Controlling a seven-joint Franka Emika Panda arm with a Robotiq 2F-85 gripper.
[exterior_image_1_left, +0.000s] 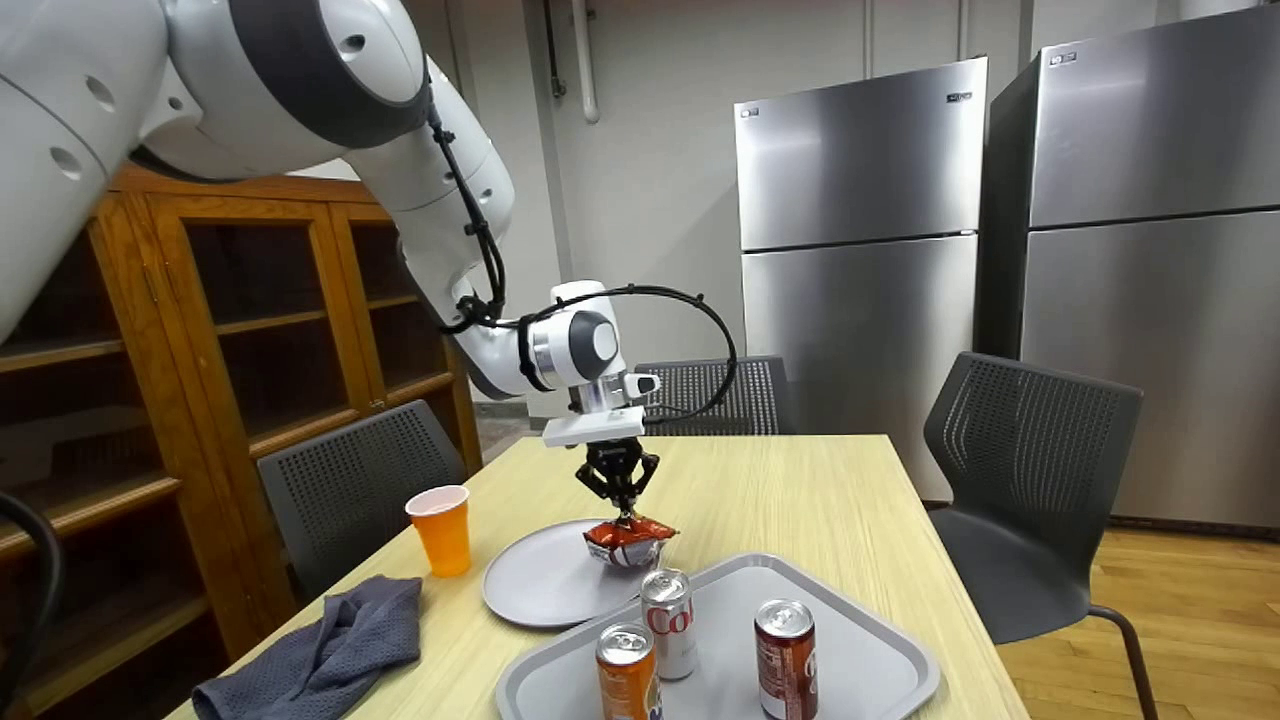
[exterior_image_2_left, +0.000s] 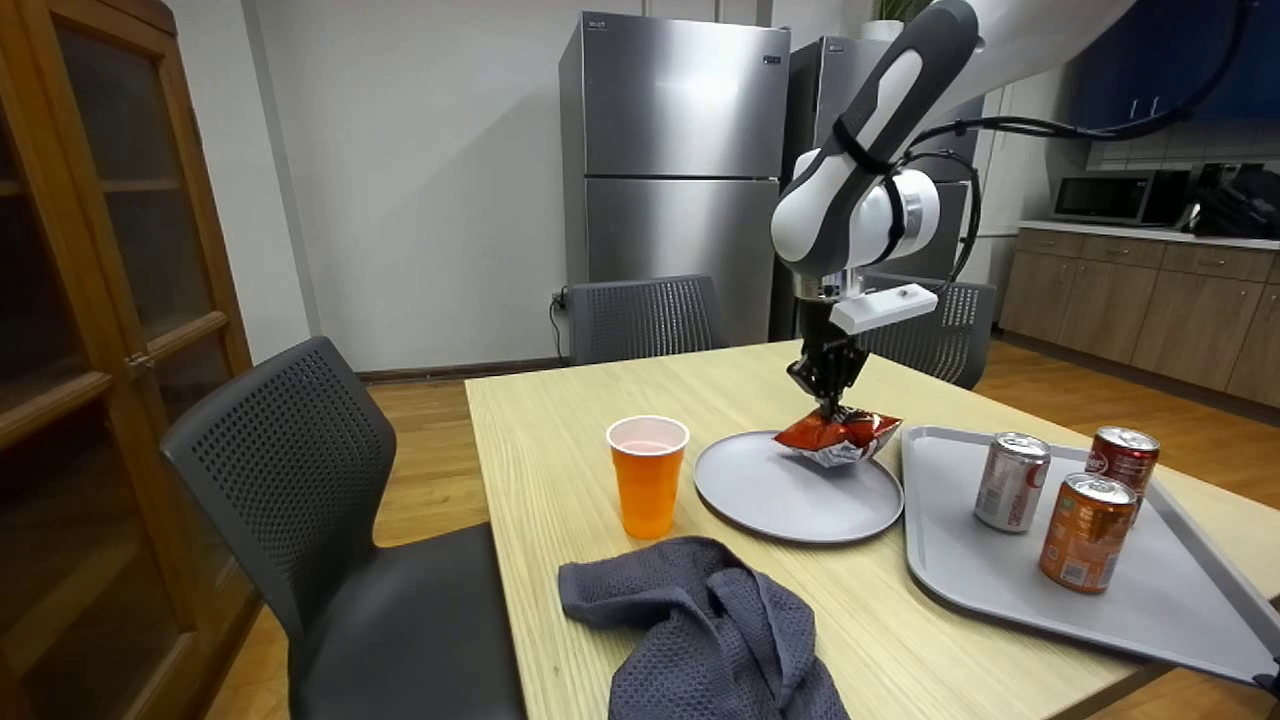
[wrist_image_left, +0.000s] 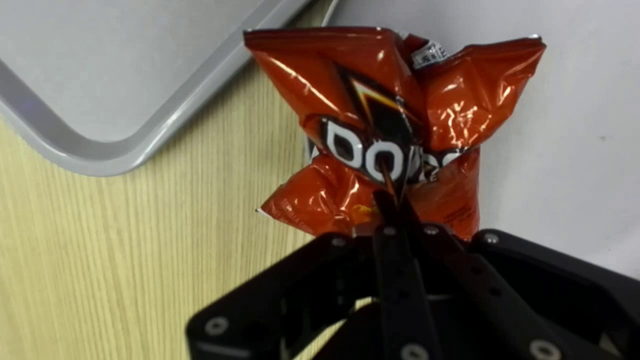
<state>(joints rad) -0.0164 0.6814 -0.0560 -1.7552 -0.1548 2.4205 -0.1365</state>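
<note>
1. My gripper (wrist_image_left: 393, 201), closed on the Doritos bag (wrist_image_left: 372, 132), pinches it near the middle from above.
2. Doritos bag: held at the edge of the grey plate (exterior_image_2_left: 790, 502); I cannot tell whether they touch.
3. Grey tray (exterior_image_2_left: 975, 582) beside the grey plate, bearing three soda cans (exterior_image_2_left: 1013, 485).
4. Bench (exterior_image_1_left: 780, 500): also carries an orange cup (exterior_image_2_left: 648, 490) and dark cloth (exterior_image_2_left: 710, 630).

In an exterior view I see two steel refrigerators (exterior_image_1_left: 860, 200) at upper right, a pale wall (exterior_image_1_left: 660, 200) behind, a wooden cabinet (exterior_image_1_left: 200, 400) at left, dark chairs (exterior_image_1_left: 1040, 460) around my surface (exterior_image_1_left: 800, 490) and plank floor (exterior_image_1_left: 1220, 620) at lower right; in an exterior view, blue cupboards (exterior_image_2_left: 1160, 70) hang at upper right.
</note>
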